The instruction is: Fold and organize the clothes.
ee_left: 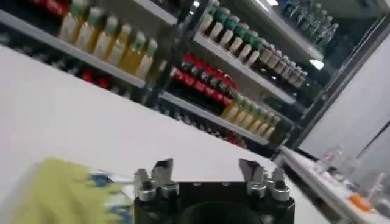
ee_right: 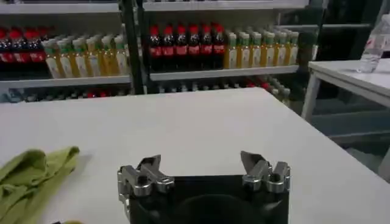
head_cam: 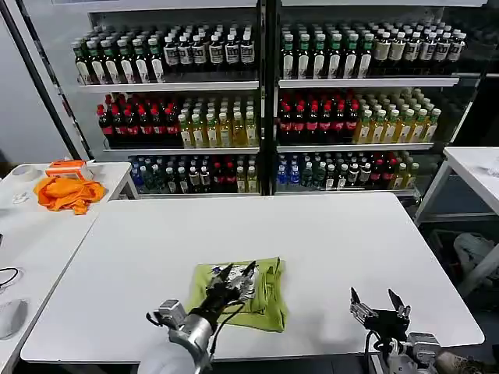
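Note:
The lime-green T-shirt (head_cam: 261, 300) lies folded into a small rumpled square near the front edge of the white table (head_cam: 312, 234). My left gripper (head_cam: 236, 273) hovers over the shirt's left half, open, with nothing between its fingers. In the left wrist view the left gripper (ee_left: 206, 171) is open above bare table, with the shirt (ee_left: 61, 192) beside it. My right gripper (head_cam: 378, 300) stands open near the front right of the table, well apart from the shirt. The right wrist view shows that gripper (ee_right: 200, 163) open and empty, the shirt (ee_right: 30, 179) off to one side.
An orange cloth (head_cam: 69, 192) and an orange-and-white object (head_cam: 66, 167) lie on the side table at the left. Shelves of bottles (head_cam: 312, 117) stand behind the table. Another white table (head_cam: 475, 167) is at the right. A white object (head_cam: 9, 318) and a cable lie at front left.

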### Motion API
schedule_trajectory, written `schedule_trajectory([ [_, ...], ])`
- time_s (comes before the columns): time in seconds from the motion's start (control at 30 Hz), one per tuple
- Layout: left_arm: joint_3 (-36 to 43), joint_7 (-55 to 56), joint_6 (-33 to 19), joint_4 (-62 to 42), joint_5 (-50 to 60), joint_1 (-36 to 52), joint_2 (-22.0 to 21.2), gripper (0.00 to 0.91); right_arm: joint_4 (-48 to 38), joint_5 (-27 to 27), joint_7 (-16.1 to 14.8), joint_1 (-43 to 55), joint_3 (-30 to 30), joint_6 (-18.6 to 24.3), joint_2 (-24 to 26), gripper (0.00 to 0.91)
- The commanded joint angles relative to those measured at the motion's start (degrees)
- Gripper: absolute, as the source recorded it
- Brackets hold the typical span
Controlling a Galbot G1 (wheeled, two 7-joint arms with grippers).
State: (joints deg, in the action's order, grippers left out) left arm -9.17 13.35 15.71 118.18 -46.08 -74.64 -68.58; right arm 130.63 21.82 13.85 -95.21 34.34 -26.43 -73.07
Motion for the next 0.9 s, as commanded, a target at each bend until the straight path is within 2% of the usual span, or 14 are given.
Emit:
schedule_trajectory([
  [0.03,-12.06,3.18,1.18,-2.53,7.25,-4.18,6.88,0.907,-0.28,-0.11,0.02,0.38,-0.33,0.06,-0.15,0.907],
  [0.17,-11.52,3.18,2.34,-4.94,7.74,-5.25,7.23,0.907,-0.37,-0.17,0.03,0.5,-0.37,-0.07,-0.17,0.907],
  [0.4,-8.75,3.71,3.75,-7.91,7.18,-3.09,3.64,0.907,-0.02,-0.16,0.14,0.1,0.16,-0.29,-0.01,0.907],
  [0.87,-6.39,3.38,6.58,-10.28,-2.32,-0.12,0.87,0.907,0.95,-0.04,0.18,-0.68,1.25,-0.61,-0.32,0.907],
  [0.9,-6.36,3.35,6.6,-10.29,-2.76,-0.1,0.78,0.786,0.96,-0.04,0.19,-0.69,1.26,-0.62,-0.34,0.907],
])
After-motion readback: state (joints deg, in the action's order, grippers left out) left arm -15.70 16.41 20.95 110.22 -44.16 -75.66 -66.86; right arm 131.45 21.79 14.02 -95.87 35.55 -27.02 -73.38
